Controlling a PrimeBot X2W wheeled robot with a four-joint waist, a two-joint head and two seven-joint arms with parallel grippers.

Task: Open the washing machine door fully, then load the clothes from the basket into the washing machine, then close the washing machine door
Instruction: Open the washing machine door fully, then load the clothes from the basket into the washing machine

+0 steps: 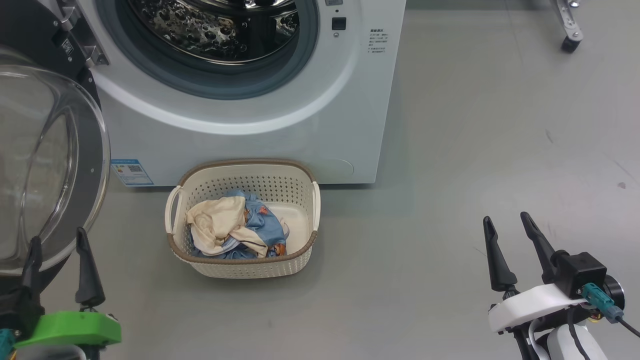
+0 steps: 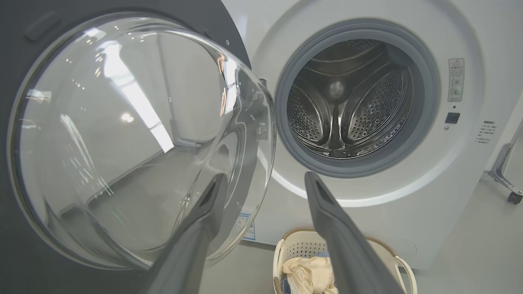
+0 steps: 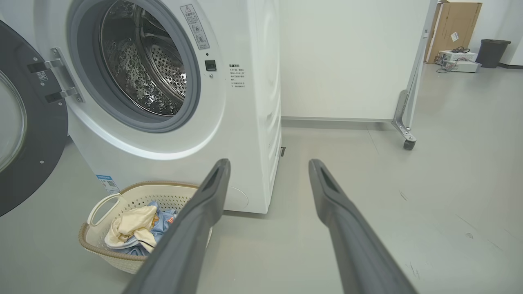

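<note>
The white washing machine [image 1: 280, 125] stands ahead with its steel drum [image 2: 347, 106] bare of laundry. Its door [image 1: 45, 165], black-rimmed with a bulging glass bowl, hangs swung out to the left. The cream basket [image 1: 243, 265] sits on the floor in front of the machine, and in it lie the clothes [image 1: 235, 227], one cream, one light blue. My left gripper [image 1: 59, 237] is open at the lower left, right by the door's lower edge, holding nothing. My right gripper [image 1: 506, 217] is open at the lower right, well away from the basket.
Grey floor [image 1: 450, 175] stretches to the right of the machine. A wheeled stand leg [image 1: 570, 30] sits at the far right. The right wrist view shows a white wall panel [image 3: 351, 61], a cardboard box [image 3: 455, 24] and a dark bin [image 3: 492, 53] far off.
</note>
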